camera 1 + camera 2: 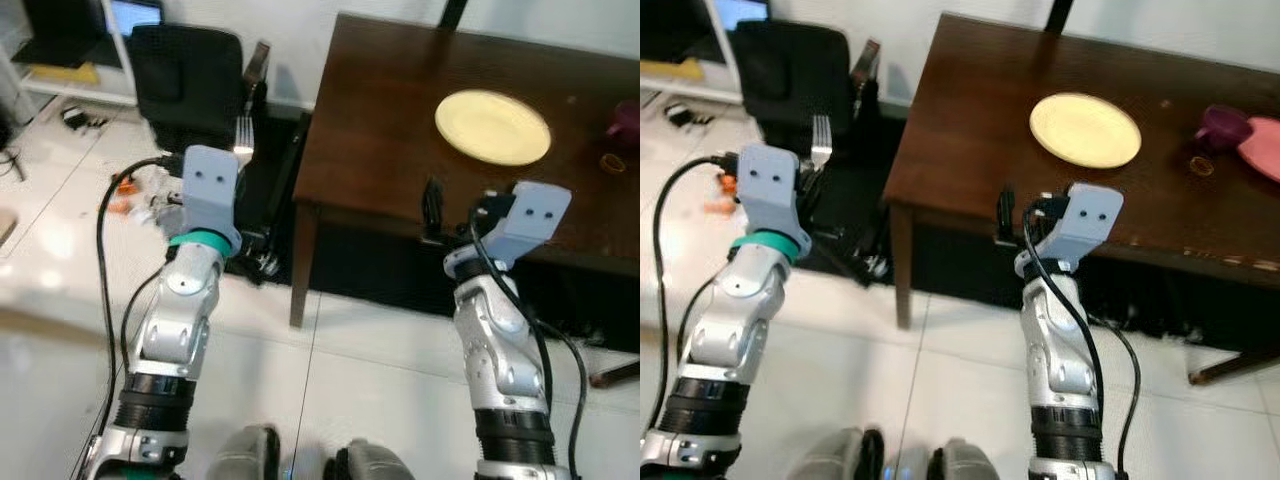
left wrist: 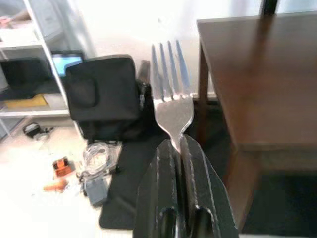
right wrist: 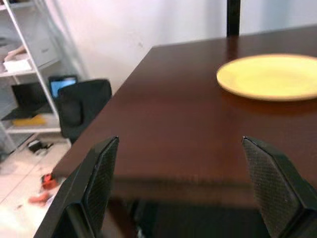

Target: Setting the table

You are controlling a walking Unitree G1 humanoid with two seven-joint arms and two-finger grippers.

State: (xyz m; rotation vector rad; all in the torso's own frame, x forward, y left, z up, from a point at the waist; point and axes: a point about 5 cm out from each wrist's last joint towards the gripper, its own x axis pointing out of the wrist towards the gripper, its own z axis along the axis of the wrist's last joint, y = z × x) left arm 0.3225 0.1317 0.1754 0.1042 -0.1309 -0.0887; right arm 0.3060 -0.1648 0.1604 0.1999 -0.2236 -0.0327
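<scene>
My left gripper [image 2: 181,148] is shut on a silver fork [image 2: 170,96], whose tines [image 1: 243,133] stick up above the wrist, left of the dark wooden table [image 1: 400,130]. A yellow plate [image 1: 492,126] lies on the table near its middle. My right gripper [image 3: 181,168] is open with nothing between its fingers, held just before the table's near edge, below the plate. A purple cup [image 1: 1223,126] and a pink plate [image 1: 1262,145] sit at the table's right end.
A black chair [image 1: 190,80] stands on the floor left of the table, with cables and small orange items [image 1: 125,200] scattered beside it. A white shelf with a laptop [image 1: 130,15] is at the far left. A small ring [image 1: 1201,166] lies by the cup.
</scene>
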